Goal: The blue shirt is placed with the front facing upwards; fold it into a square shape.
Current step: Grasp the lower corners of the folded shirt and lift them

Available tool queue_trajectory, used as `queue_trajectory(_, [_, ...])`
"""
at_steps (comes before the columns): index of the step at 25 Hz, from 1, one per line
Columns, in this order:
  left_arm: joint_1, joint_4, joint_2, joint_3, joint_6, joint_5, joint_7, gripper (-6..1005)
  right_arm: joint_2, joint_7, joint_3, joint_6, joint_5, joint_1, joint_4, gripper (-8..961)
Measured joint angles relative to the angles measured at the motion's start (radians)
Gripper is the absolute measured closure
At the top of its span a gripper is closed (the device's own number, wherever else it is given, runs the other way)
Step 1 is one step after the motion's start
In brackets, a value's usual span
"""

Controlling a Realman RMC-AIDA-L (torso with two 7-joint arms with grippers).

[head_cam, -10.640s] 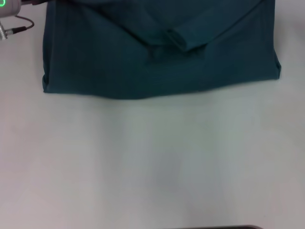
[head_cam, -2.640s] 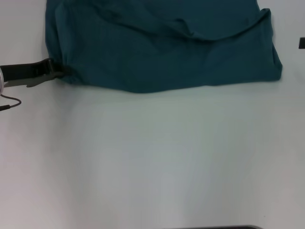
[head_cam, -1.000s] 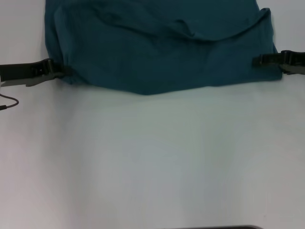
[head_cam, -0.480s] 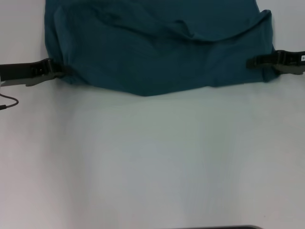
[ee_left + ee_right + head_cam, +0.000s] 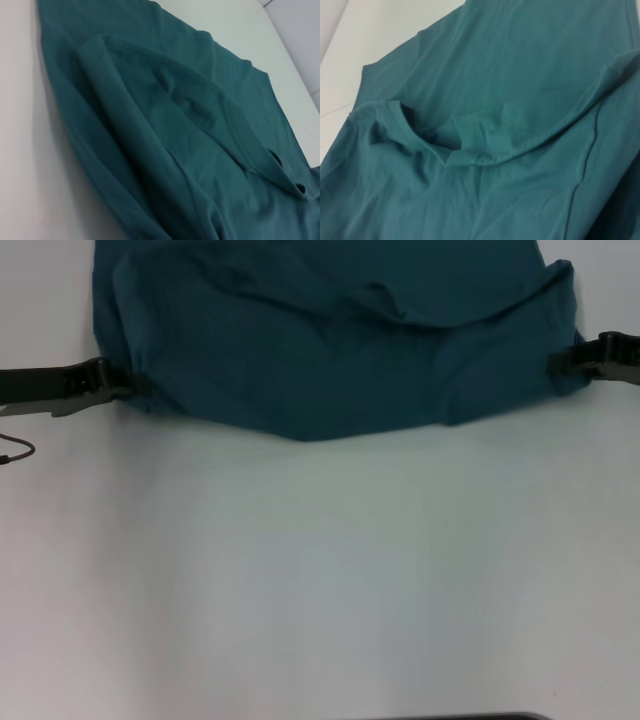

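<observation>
Head view: blue shirt [image 5: 340, 340] spread across upper frame on white surface [image 5: 320, 580], already partly folded. Left claw [image 5: 118, 388] at mid-left edge, pinched on the shirt's near-left corner; right claw [image 5: 565, 362] at right edge, closing on the near-right corner. Soft, light, limp cloth; likely to sag and crease between the two holds, so corners the sensible grip.

Left wrist view: only rumpled layers and a rolled fold.

Right wrist view: more of the same cloth, hems and folds overlapping.
</observation>
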Motion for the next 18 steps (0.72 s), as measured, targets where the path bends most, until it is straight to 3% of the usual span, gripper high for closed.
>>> queue_trajectory(2, [-0.001, 0.0, 0.006, 0.0, 0.017, 0.0, -0.001, 975, -0.006, -0.001, 0.0, -0.017, -0.001, -0.001, -0.006, 580])
queue_trajectory(4, [-0.002, 0.0, 0.02, 0.0, 0.04, 0.001, -0.001, 975, -0.012, 0.0, -0.004, -0.033, -0.003, -0.004, -0.016, 818])
queue_trajectory(11, [-0.006, 0.005, 0.052, 0.003, 0.094, 0.013, -0.014, 975, -0.034, 0.004, -0.015, -0.089, -0.008, -0.012, -0.029, 877])
queue_trajectory(18, [-0.014, -0.004, 0.064, 0.0, 0.234, 0.113, -0.015, 976, -0.045, -0.002, -0.033, -0.311, -0.058, -0.016, -0.095, 905])
